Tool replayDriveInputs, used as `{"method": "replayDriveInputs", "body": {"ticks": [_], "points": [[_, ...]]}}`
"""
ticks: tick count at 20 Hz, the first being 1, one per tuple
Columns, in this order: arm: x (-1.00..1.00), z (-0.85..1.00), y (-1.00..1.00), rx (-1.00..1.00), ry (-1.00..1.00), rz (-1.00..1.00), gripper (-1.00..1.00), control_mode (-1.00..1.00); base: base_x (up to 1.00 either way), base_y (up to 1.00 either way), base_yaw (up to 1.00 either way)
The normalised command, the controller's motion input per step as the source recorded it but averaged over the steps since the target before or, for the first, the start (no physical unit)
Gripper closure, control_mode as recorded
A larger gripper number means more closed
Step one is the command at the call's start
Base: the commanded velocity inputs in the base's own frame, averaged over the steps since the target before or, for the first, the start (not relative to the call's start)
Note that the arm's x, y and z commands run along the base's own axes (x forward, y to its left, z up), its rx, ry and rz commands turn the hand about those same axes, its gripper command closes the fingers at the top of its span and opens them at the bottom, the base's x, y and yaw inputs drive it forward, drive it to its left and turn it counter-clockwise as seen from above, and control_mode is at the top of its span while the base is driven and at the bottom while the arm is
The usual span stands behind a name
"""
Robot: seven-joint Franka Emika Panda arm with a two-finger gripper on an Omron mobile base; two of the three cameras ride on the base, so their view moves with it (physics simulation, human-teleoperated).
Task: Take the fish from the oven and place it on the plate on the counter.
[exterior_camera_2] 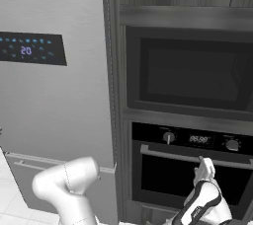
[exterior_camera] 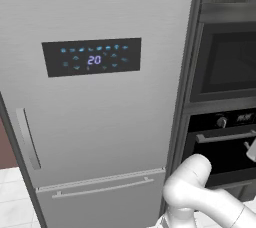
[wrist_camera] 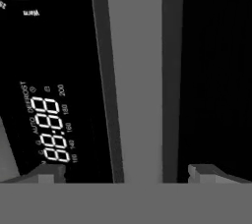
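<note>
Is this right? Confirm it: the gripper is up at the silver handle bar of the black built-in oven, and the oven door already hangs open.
Not quite. The door of the black built-in oven is shut, flush with its front, as the right base view shows. The rest holds: the gripper is at the silver handle bar, fingers either side of it in the hand view.

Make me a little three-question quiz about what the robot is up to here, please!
1. True or false: the oven door is shut.
2. What does the gripper sit at? A) the fridge handle B) the oven's handle bar C) the microwave
3. Fill in: in the hand view the bar runs between the two ____.

Key:
1. True; the door is closed, with the bar across its top.
2. B; the gripper is right at the bar, below the digital display.
3. Fingertips; one sits on each side of the bar, apart, so the gripper is open.
</note>
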Motion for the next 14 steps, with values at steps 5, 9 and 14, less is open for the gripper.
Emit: {"method": "replayDriveInputs", "body": {"ticks": [5,9,14], "points": [[0.33,0.0,0.0,-0.09,0.0,-0.25,-1.0,-1.0,0.0,0.0,0.0],[0.14,0.0,0.0,-0.06,0.04,-0.21,-1.0,-1.0,0.0,0.0,0.0],[0.26,-0.07,0.0,-0.04,0.03,-0.15,-1.0,-1.0,0.0,0.0,0.0]]}}
